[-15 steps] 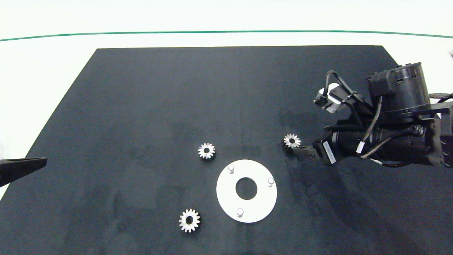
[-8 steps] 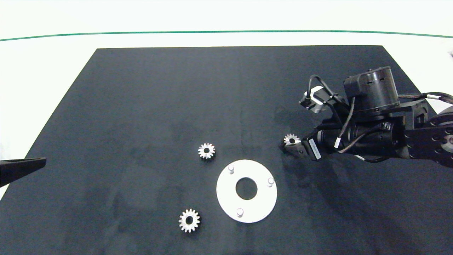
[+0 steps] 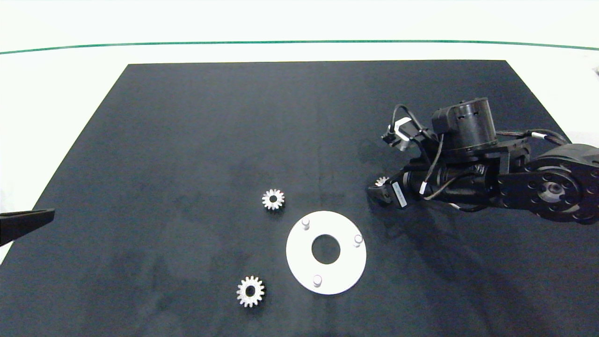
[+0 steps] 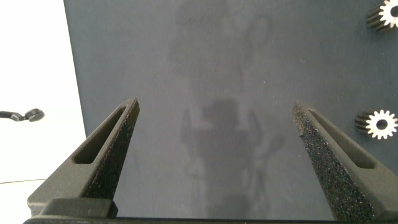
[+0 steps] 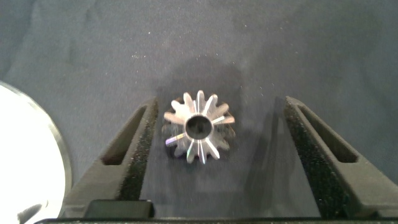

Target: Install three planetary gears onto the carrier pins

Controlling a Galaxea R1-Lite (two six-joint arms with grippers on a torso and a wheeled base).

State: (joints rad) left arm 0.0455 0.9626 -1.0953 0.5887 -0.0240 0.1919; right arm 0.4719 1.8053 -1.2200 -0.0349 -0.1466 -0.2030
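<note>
Over on the right side of the dark counter [image 3: 187, 117], I hold my right hand [image 5: 211, 143] wide open around one gear [image 5: 199, 126] so it can pinch it, while three pins [image 3: 305, 222] wait bare and my left hand [image 4: 214, 143] rests open.

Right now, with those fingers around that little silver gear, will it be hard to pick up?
Probably a bit fiddly. The gear looks like solid metal, so stiff and likely heavy for its size. Its pointed teeth may slip or turn between the open right gripper pads. Lying flat on the mat, it shouldn't roll.
</note>
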